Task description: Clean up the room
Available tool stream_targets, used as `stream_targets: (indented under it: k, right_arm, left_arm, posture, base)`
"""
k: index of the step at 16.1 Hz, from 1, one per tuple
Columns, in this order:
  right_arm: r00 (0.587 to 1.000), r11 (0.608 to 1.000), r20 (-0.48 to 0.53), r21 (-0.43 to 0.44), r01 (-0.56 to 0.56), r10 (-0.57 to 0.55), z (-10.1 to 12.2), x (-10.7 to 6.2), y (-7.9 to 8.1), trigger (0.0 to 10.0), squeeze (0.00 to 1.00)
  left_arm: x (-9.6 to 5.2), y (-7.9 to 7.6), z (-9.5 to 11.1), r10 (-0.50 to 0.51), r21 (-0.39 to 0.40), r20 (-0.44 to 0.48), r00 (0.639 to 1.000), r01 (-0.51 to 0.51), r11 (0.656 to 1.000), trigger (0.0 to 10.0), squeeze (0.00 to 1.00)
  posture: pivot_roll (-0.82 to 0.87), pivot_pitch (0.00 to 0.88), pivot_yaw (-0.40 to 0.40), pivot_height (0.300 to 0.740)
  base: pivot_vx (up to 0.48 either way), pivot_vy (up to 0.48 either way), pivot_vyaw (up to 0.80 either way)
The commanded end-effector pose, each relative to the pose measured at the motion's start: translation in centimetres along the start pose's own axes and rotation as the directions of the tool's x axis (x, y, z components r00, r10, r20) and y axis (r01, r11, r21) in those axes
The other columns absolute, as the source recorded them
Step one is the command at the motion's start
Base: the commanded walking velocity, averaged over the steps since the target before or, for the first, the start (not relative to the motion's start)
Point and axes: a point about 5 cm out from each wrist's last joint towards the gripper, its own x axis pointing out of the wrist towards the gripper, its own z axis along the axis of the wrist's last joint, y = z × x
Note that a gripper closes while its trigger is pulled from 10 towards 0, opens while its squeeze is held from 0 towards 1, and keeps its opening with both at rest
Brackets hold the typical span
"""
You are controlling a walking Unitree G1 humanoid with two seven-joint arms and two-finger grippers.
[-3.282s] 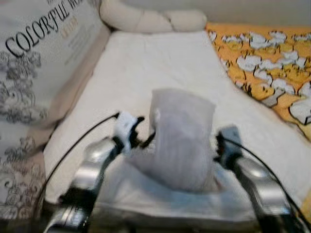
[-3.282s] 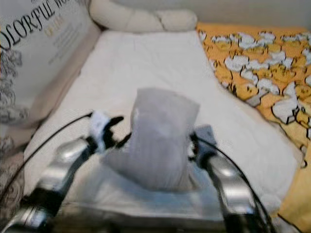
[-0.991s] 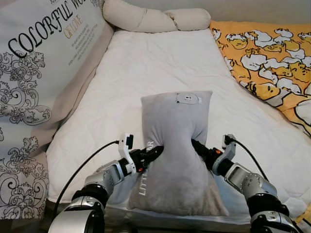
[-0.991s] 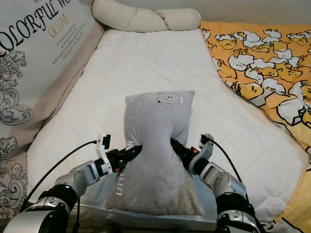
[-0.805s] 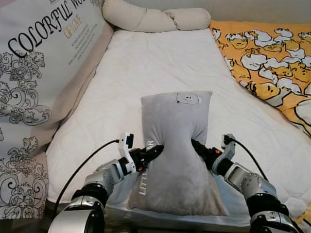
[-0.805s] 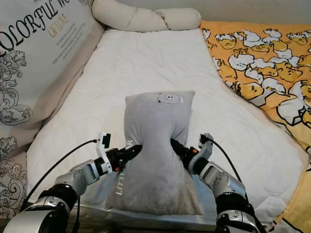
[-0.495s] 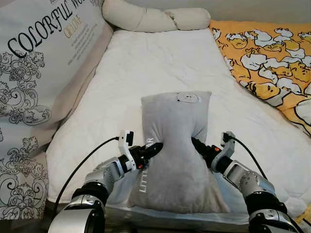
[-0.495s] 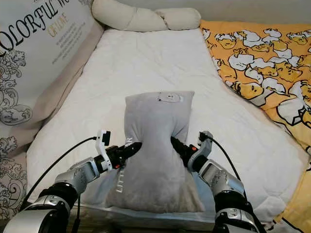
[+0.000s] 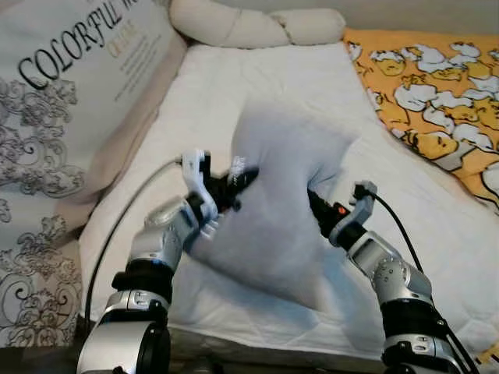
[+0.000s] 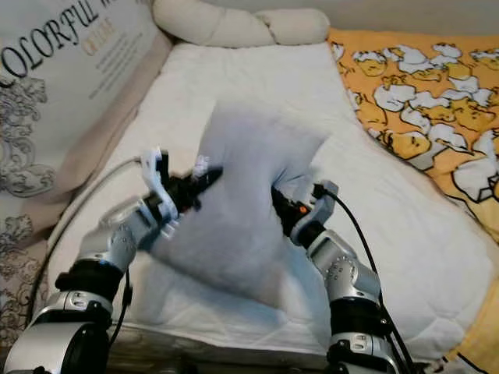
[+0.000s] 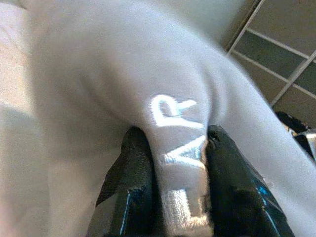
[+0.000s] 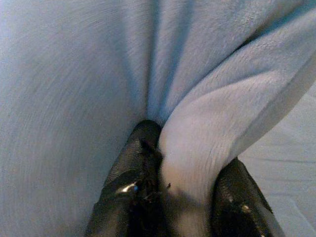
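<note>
The bed (image 9: 257, 86), covered by a white quilted sheet, is the largest thing in view. Along its left edge leans a big printed cushion (image 9: 70, 93) with black lettering and grey scrollwork. Over the right edge lies an orange blanket (image 9: 437, 101) patterned with white and yellow ducks. At the far end of the bed, against the wall, rests a cream twisted bolster (image 9: 257, 27).

Near the front edge of the bed, about midway between the sides, a grey plush pillow (image 9: 277, 210) is held up between the two arms, tilted with its upper corner pointing toward the orange blanket; it looks to be clear of the sheet, though blur makes that hard to confirm. White stitched letters run along its left seam.

The left pincer (image 11: 175, 197) is clamped on that lettered seam, a fold of grey fabric squeezed between its black fingers (image 11: 136, 187). The right pincer (image 12: 182, 197) is clamped on the pillow's opposite side, with a thick roll of fabric bunched between its fingers (image 12: 131, 192). Black cables loop from both wrists back along the silver arms
</note>
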Motion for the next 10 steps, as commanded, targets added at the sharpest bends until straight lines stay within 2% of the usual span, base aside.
stream_targets:
  k: [1,6,10]
  right_arm:
    - [0.999,0.999,-0.034,0.01,-0.035,0.036,-1.0,0.4,0.8,0.0,0.0]
    - [0.999,1.0,-0.042,-0.024,-0.021,0.02,-1.2,0.3,1.4,0.0,0.0]
    - [0.999,0.999,-0.038,-0.054,-0.006,0.004,-1.1,0.3,1.5,0.0,0.0]
  left_arm:
    - [0.2,-0.7,-1.5,-0.02,-0.036,-0.04,0.999,0.018,0.999,0.0,0.0]
    - [-0.6,-1.1,-1.5,0.028,-0.009,-0.055,0.998,-0.028,1.0,0.0,0.0]
    - [-1.4,-1.7,-2.0,0.038,0.074,-0.098,0.994,-0.031,0.997,0.0,0.0]
  posture:
    - [0.0,0.0,0.044,0.74]
    - [0.01,0.0,0.04,0.74]
    - [0.03,0.0,0.03,0.74]
  base:
    - [0.0,0.0,0.0]
    - [0.0,0.0,0.0]
    - [0.0,0.0,0.0]
